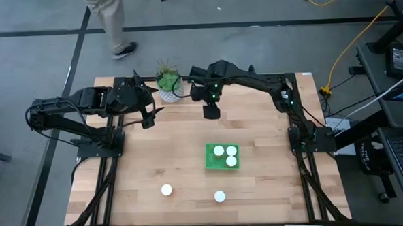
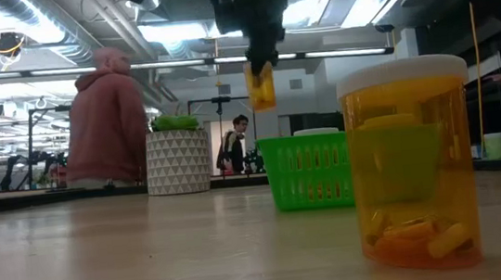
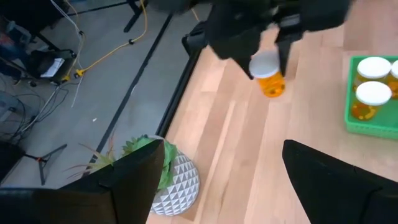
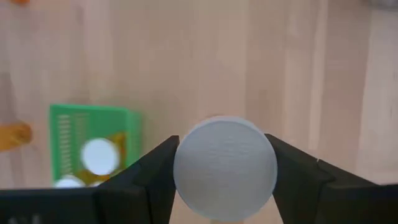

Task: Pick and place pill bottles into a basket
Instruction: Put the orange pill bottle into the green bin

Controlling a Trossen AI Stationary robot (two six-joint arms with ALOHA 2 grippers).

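Observation:
My right gripper (image 1: 210, 111) is over the table's far middle, shut on a pill bottle (image 2: 261, 85) with an orange body and a white cap (image 4: 225, 168). The bottle also shows in the left wrist view (image 3: 268, 73). The green basket (image 1: 222, 156) stands on the table nearer the front and holds three bottles (image 1: 225, 155). Two more bottles stand upright on the table near the front edge (image 1: 166, 190) (image 1: 219, 196). My left gripper (image 3: 224, 186) is open and empty at the far left, near the plant. My right gripper pinches the bottle at its cap end (image 4: 186, 171) between its two fingers, one on each side of the round cap. The fingers come from above, pointing down. The bottle hangs below the fingers (image 2: 261, 88), cap up, lifted well clear of the table.
A green plant in a white patterned pot (image 1: 167, 86) stands at the far edge, between the two grippers. In the low view one table bottle (image 2: 412, 165) looms close. A person in a pink hood (image 2: 108, 118) stands beyond the table. Bare wood lies around the basket.

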